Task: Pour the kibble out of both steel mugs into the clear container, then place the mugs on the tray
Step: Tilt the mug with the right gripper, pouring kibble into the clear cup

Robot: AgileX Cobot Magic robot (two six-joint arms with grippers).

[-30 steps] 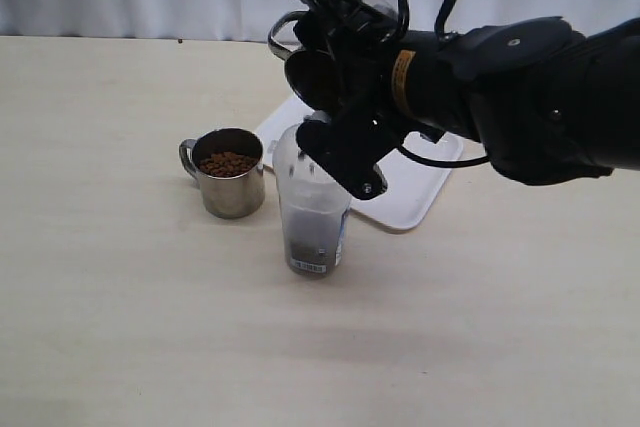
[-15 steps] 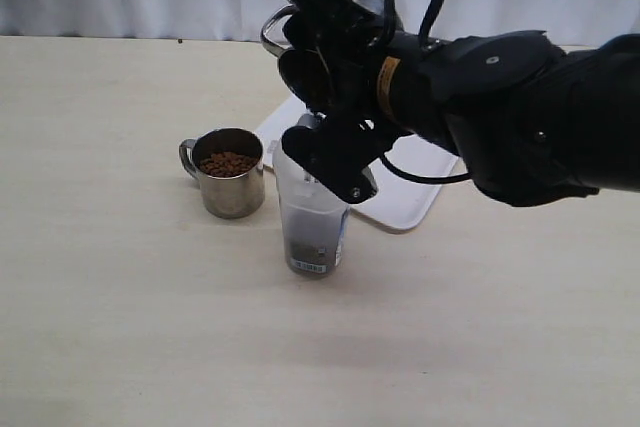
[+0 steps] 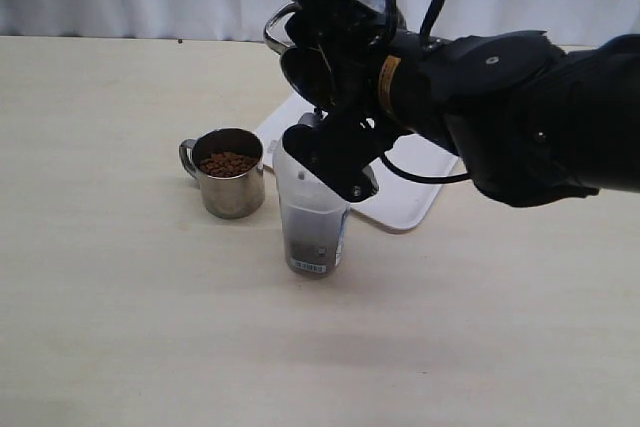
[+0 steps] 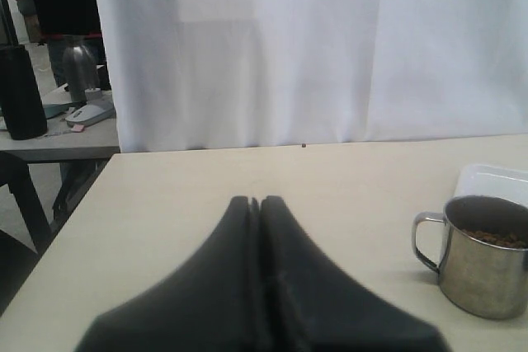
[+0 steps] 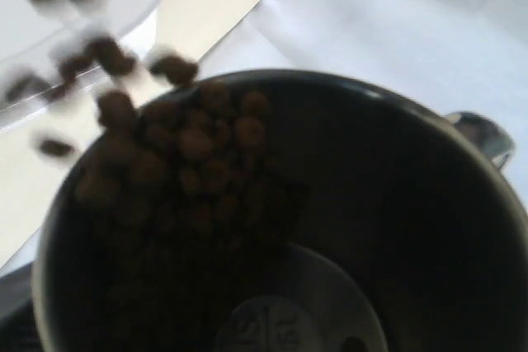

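Beige table (image 3: pixel 120 327): two mugs (image 3: pixel 230 182), one container (image 3: pixel 312 217), one tray (image 3: pixel 425 197); right fingers (image 3: pixel 335 152) grip a mug (image 5: pixel 412 204); left fingers (image 4: pixel 239 269) together.

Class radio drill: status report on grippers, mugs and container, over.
Right gripper clamps tilted mug over clear container, kibble spilling out. Left gripper shut, empty. Second mug full beside container. Nothing seen blocking the pour.

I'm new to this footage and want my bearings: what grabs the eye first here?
The big black right arm fills the scene's upper right, holding a tilted steel mug over the clear container mid-table. Kibble spills from its lip toward the container. A second steel mug, holding kibble, stands just left of the container.
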